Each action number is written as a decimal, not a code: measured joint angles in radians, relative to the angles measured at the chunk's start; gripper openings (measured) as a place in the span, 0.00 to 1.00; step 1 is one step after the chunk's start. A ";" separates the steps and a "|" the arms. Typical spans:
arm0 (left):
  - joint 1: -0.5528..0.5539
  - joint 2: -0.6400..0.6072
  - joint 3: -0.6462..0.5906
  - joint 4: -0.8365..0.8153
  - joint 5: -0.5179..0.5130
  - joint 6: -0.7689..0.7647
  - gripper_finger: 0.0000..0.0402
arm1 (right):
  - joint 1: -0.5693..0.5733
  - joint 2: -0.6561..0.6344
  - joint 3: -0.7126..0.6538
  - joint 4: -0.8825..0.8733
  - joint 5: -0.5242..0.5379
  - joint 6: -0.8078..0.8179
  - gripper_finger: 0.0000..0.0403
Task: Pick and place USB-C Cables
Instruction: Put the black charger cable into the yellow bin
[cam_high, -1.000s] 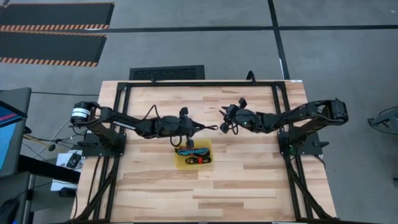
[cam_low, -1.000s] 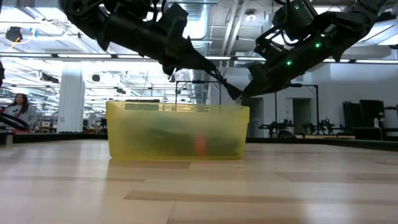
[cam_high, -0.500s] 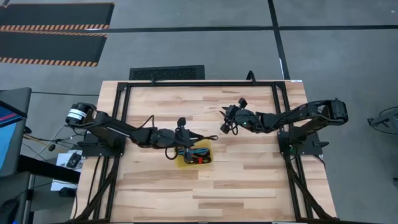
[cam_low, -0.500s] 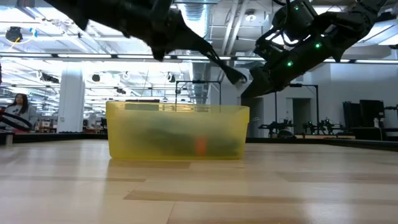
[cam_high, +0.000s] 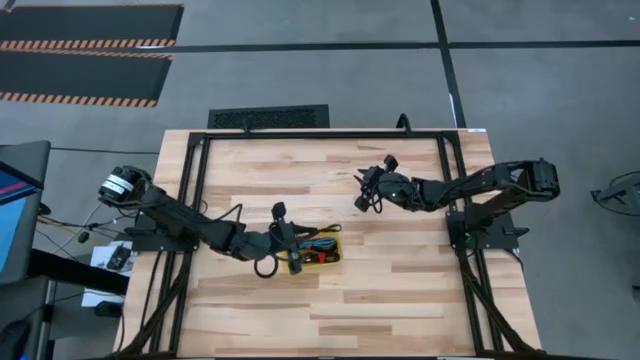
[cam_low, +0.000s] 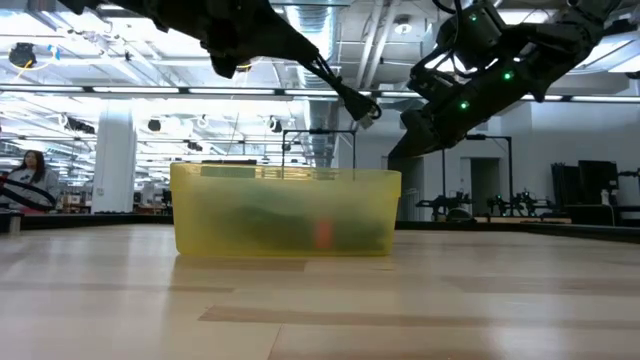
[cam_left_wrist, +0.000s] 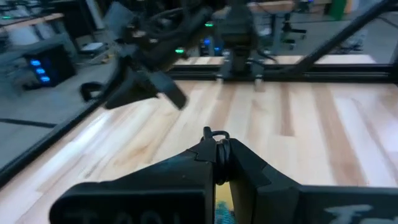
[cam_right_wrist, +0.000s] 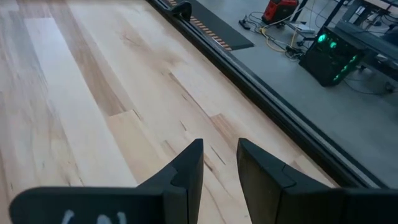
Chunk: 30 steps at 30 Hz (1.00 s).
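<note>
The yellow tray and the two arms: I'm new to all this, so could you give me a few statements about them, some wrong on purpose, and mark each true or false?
1. The yellow tray holds cables. True.
2. The left gripper is over the tray with its fingers shut. True.
3. The right gripper is inside the tray. False: it hangs above bare table, away from the tray, on the far right side.
4. The tray is tipped on its side. False: the low view shows it standing flat on the table.
5. The right gripper holds a cable. False: its wrist view shows nothing between its parted fingers.
</note>
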 joint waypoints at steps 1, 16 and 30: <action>-0.003 0.000 0.000 0.000 0.010 0.000 0.01 | -0.001 0.000 0.000 0.001 0.000 -0.002 0.30; 0.015 0.036 -0.002 0.005 0.015 -0.022 0.01 | -0.006 0.000 0.000 0.015 0.000 -0.015 0.30; 0.030 0.060 -0.001 0.033 0.029 -0.071 0.02 | -0.006 0.000 0.000 0.019 0.000 -0.015 0.30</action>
